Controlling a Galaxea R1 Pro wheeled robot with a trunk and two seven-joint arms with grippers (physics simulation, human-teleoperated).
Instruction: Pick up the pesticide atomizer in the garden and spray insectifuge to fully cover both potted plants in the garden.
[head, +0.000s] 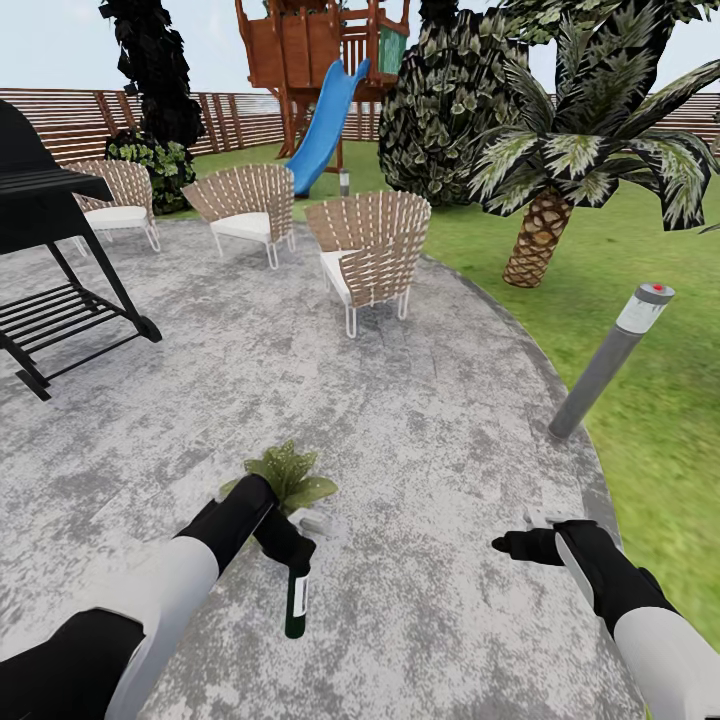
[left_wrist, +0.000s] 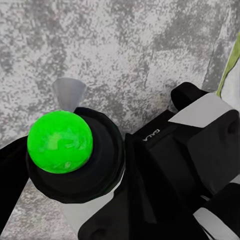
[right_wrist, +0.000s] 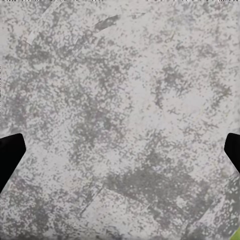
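Note:
My left gripper (head: 287, 548) is shut on the pesticide atomizer (head: 296, 600), a slim dark green bottle with a white label that hangs below the fingers over the grey paving. Its whitish spray head (head: 318, 522) points away from me, right beside a potted plant (head: 290, 476), a low rosette of light-green leaves on the paving. In the left wrist view the atomizer (left_wrist: 75, 165) shows end-on, dark and round with a bright green knob and a pale nozzle. My right gripper (head: 520, 545) hovers open over bare paving, fingertips wide apart (right_wrist: 120, 152). The second potted plant is out of view.
A grey bollard post (head: 608, 365) leans at the paving's right edge, with lawn (head: 650, 440) beyond. Three wicker chairs (head: 370, 255) stand ahead, a black grill (head: 50, 230) at the left. A palm (head: 560, 190), a bush, a slide tower and a slatted fence lie farther off.

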